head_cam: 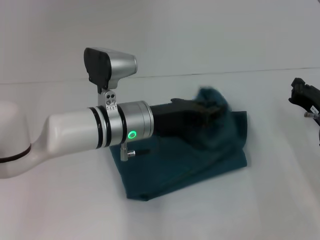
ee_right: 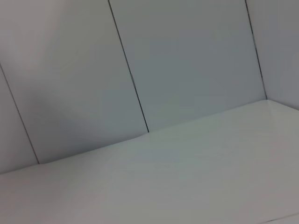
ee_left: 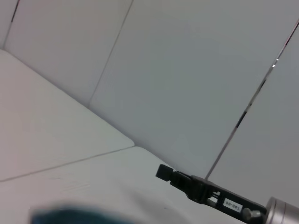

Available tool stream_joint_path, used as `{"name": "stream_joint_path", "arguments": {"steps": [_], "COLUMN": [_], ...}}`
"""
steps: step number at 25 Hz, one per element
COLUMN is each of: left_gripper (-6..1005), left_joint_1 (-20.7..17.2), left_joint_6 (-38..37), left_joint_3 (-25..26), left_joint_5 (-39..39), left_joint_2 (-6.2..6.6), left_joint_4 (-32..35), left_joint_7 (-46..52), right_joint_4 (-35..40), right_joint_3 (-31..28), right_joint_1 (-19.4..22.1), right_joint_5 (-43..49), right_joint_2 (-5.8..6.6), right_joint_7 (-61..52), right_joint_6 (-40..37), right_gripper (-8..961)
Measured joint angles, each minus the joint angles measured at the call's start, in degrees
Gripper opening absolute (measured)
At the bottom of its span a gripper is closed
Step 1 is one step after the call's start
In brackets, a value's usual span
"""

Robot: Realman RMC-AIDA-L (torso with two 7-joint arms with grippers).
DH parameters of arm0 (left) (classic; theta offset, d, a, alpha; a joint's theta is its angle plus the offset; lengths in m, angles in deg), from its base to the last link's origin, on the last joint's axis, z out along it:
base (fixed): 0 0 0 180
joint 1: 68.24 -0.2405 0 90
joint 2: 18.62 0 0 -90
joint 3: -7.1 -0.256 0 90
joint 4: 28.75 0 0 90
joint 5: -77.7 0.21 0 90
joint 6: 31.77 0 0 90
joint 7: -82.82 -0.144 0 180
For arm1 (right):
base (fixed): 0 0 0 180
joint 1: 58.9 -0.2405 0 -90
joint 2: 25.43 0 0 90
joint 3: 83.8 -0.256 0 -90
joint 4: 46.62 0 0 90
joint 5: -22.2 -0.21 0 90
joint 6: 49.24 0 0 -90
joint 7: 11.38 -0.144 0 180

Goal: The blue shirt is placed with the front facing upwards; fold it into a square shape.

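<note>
Left pincer (head_cam: 212, 111) reaches across the dark teal-blue cotton shirt (head_cam: 200, 160), black fingers buried in a raised, blurred bunch of cloth at its far edge; grip looks pinched on the fabric. Shirt lies folded into a compact block mid white desk (head_cam: 250, 210). Left arm's white-and-silver forearm blocks the shirt's far-left part. Right pincer (head_cam: 304, 97) hangs at the desk's right edge, grip shut; small white label on it, text illegible.

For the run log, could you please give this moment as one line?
blue shirt: partly folded, one edge lifted | left claw: at raised fabric | right claw: off to the side
</note>
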Motion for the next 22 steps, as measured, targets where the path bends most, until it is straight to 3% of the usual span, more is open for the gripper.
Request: {"name": "stream_joint_path", "arguments": {"steps": [2, 7, 8, 11, 13, 17, 22], "left_gripper": [88, 251, 284, 515, 562, 657, 783], "left_joint_1": [0.12, -0.54, -1.3, -4.84, -7.71, -13.94, -19.33], "left_joint_6": [1.36, 2.63, 2.68, 3.08, 3.21, 2.49, -3.43], "left_joint_3": [-0.22, -0.11, 0.05, 0.33, 0.33, -0.09, -0.29], "left_joint_5": [-0.3, -0.47, -0.59, -1.0, -1.31, -6.58, -17.13], "left_joint_2": [0.0, 0.0, 0.0, 0.04, 0.05, 0.01, 0.0], "left_joint_4": [-0.28, -1.58, -2.46, -6.59, -9.22, -12.07, -9.45], "left_joint_7": [-0.24, -0.46, -0.71, -2.46, -4.33, -14.27, -29.33], "right_joint_4": [0.14, 2.35, 2.96, 6.19, 9.94, 20.26, 35.12], "right_joint_3": [-0.01, -0.09, 0.0, 1.82, 5.49, 20.15, 43.94], "right_joint_1": [-0.02, -0.07, 0.0, 0.53, 1.04, 2.05, 3.38], "right_joint_5": [0.0, 0.0, 0.0, 0.24, 0.46, 0.55, 1.7], "right_joint_2": [0.13, 0.23, 0.27, 0.66, 1.06, 2.0, 3.89], "right_joint_7": [-0.05, -1.51, -2.0, -6.37, -11.71, -26.55, -50.5], "right_joint_6": [0.05, -0.21, -0.78, -4.33, -7.87, -14.11, -18.87], "right_gripper": [14, 18, 19, 21, 22, 25, 29]}}
